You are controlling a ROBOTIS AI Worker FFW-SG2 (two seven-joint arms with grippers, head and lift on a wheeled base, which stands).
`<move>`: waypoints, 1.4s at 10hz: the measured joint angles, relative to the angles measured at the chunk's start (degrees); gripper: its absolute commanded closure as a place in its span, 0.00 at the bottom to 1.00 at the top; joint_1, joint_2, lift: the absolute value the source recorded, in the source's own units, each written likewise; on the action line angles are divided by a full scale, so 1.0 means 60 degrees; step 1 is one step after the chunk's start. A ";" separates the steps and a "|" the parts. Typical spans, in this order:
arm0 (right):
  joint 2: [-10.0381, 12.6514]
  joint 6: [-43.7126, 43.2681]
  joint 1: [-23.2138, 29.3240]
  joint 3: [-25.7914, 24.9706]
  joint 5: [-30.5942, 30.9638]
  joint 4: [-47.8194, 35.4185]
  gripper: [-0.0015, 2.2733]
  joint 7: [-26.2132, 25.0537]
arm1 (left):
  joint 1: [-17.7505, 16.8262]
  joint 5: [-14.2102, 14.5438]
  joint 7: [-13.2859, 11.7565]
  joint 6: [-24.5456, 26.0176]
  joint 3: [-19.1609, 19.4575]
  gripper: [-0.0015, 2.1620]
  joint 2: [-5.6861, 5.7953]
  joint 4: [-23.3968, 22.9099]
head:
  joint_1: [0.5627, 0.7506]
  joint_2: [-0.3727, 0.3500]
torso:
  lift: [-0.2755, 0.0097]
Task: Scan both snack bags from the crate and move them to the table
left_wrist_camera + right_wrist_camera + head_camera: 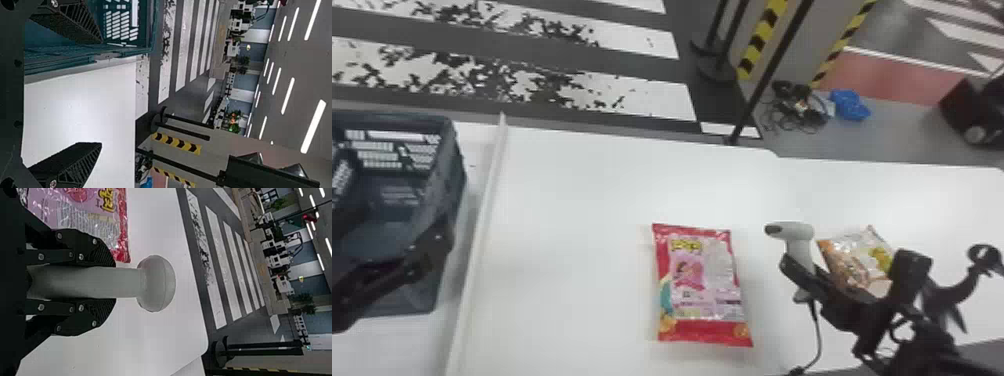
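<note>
Right tool (113, 282): black, two-fingered; closed narrow on the grip of a pale grey, pistol-shaped plastic scanner (799, 237), dark cable (818, 325) hanging below. Scanner head uppermost, its dark window toward the robot's left.

Left tool (101, 93): black, two-fingered; spread wide, nothing between the fingers. Located by the dark blue-grey, slotted plastic crate (397, 117), at the robot's far left.

Item one: flat, rectangular snack bag in glossy red and pink film (702, 287). Lies on the white, smooth-topped bench (582, 200), between crate and scanner, much closer to the latter. From the right tool it lies to the robot's left, slightly toward the robot's side. Long axis runs away from the robot, a little aslant; one long side faces the scanner. Nearer arm: the right.

Item two: orange and silver pillow-shaped snack bag (852, 260), on the bench to the right of the scanner, partly covered by the right arm in the head view.

Divider: raised white strip (483, 220), between crate and red bag.

Judgement: both bags being out of the crate, the step in hand is probably putting the scanner down. The coming move likely calls for lowering the scanner to the bench and opening the right tool's fingers
</note>
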 measured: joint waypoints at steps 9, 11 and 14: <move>-0.1072 -0.1298 -0.1148 0.0539 0.1078 0.3505 0.06 0.0217 | -0.0085 0.0009 -0.0015 0.0331 -0.0109 0.03 0.0001 -0.0276 | 0.70 0.03 | 0.66; -0.1046 -0.1334 -0.1125 0.0533 0.1091 0.3471 0.01 0.0149 | -0.0089 0.0013 -0.0009 0.0418 -0.0098 0.03 0.0001 -0.0378 | 0.70 0.03 | 0.66; -0.0487 -0.1409 0.0046 -0.0266 0.0209 0.0908 0.02 0.0351 | -0.0066 0.0013 0.0000 0.0551 -0.0095 0.03 0.0000 -0.0584 | 0.70 0.03 | 0.66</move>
